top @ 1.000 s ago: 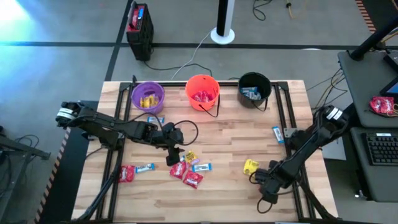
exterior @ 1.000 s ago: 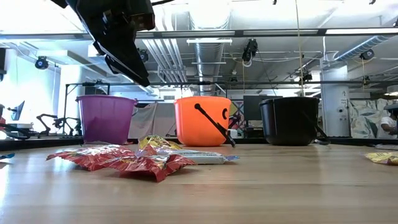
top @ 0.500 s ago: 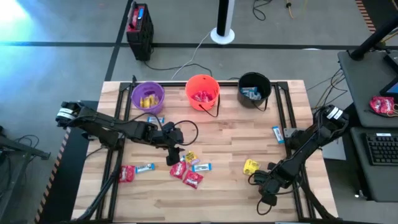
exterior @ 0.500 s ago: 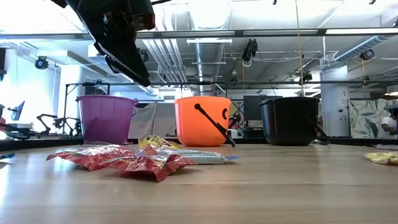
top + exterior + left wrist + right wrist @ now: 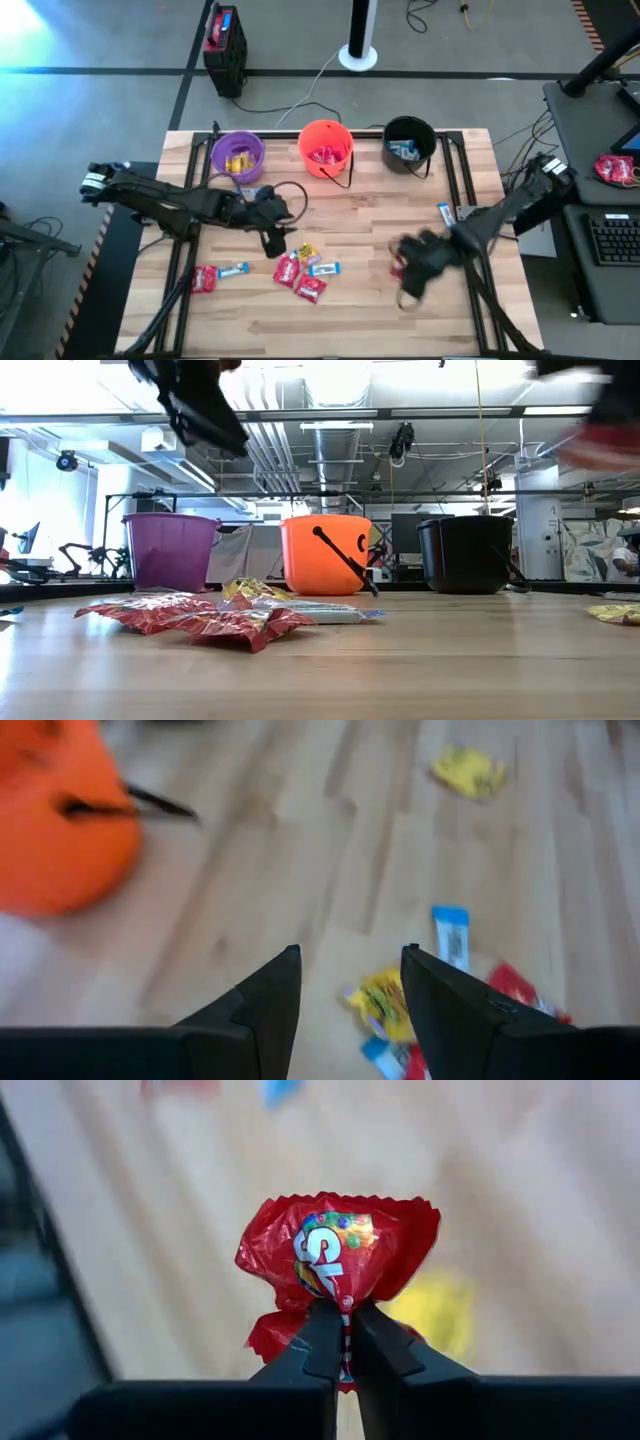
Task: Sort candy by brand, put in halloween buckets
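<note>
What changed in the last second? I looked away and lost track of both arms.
The right claw is now shut on a red candy packet and has swung inward over the table. The left claw, open and empty, moved slightly toward the purple bucket. The buckets and the candy pile stayed put.

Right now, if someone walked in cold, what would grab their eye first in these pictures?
The three buckets along the table's far edge: purple, orange and black. Then the right pincer, shut on a red candy packet above the table's right half. Loose candy lies mid-table, under the left pincer.
</note>
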`<state>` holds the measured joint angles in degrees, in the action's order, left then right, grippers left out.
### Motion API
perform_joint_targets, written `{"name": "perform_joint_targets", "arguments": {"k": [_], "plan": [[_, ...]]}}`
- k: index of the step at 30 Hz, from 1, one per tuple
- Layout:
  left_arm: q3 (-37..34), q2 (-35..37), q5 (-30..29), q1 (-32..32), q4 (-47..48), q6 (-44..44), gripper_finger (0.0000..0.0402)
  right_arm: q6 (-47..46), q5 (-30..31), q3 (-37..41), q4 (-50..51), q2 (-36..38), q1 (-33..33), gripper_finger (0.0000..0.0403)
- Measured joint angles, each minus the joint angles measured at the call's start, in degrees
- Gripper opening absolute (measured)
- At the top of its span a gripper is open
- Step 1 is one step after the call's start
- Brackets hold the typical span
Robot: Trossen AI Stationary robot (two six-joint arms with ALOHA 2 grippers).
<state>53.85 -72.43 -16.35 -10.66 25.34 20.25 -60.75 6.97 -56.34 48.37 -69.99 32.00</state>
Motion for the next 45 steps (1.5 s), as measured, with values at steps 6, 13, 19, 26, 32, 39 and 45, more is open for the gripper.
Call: {"name": "perform_joint_targets", "arguments": {"k": [6,13,19,26,32,39,45], "plan": [[1.5,3.9,-9.24,0.03,3.7,-3.01,0.0158,27.48,6.32,-7.19,-3.34,0.1,-21.21,0.0012],[1.63,6.13,-11.4,0.2,7.88,0.79,0.0158,53.32,3.87,-11.1,-25.03,-3.27,-42.94,0.0012],[1.63,7.61,-11.42,0.26,13.29,9.2,0.0158,57.97,-10.62,-10.31,-46.14,-10.93,-57.97,0.0012],[1.63,7.68,-17.67,2.31,13.93,9.93,0.0158,59.55,-16.53,-12.22,-57.17,-22.31,-63.57,0.0012],[1.63,7.2,-16.38,7.12,14.18,12.4,0.0158,59.42,-16.41,-15.96,-55.08,-28.37,-65.07,0.0012],[4.63,7.2,-3.89,13.46,16.86,16.96,0.0158,64.42,-17.19,-19.94,-46.63,-29.37,-65.06,0.0013],[6.16,7.2,-1.67,14.88,17.31,15.57,0.0158,63.65,-19.03,-22.06,-42.88,-29.41,-65.34,0.0029]]}}
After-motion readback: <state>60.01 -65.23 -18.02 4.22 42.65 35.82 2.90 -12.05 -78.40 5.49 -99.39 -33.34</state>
